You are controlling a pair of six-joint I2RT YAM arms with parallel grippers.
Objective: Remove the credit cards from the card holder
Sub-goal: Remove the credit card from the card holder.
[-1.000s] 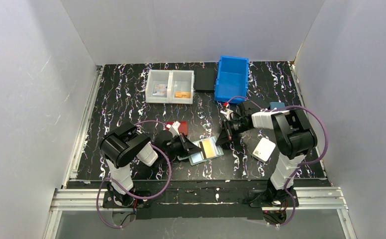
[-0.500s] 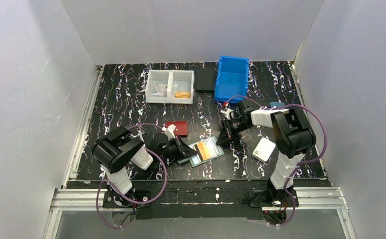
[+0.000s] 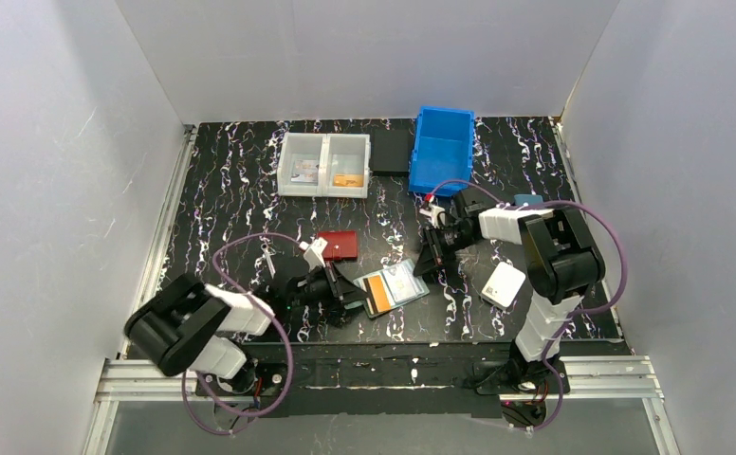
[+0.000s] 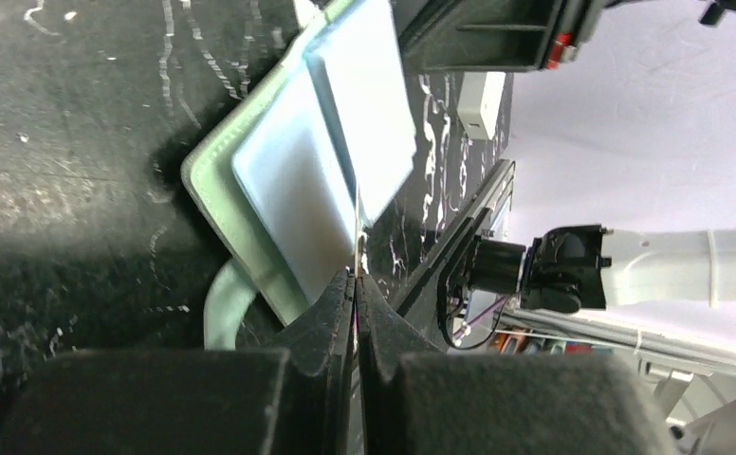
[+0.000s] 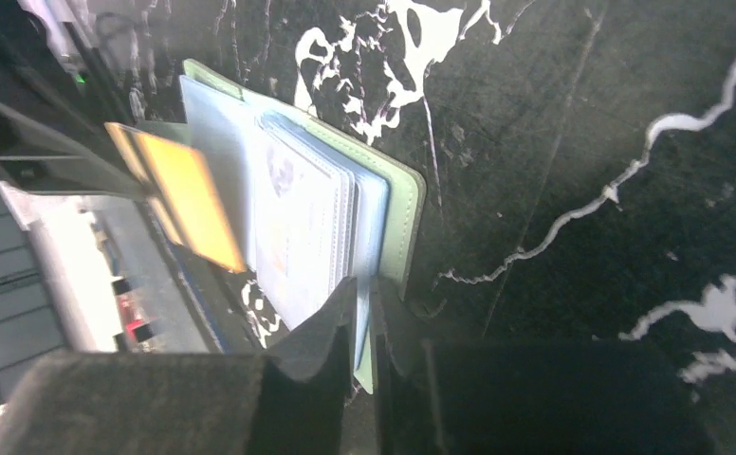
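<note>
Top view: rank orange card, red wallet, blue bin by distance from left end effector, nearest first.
From the left end effector:
1. orange card: in its grip, at the left edge of the card holder.
2. red wallet: just behind.
3. blue bin: far back right.

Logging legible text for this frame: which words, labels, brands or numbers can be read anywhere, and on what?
No text is readable in any view.
Pale card in the card holder: faint print, too blurred to read.
Orange card: no print visible.
White wallet: small mark, too small to read.
Contents of the clear tray: too small to read.
</note>
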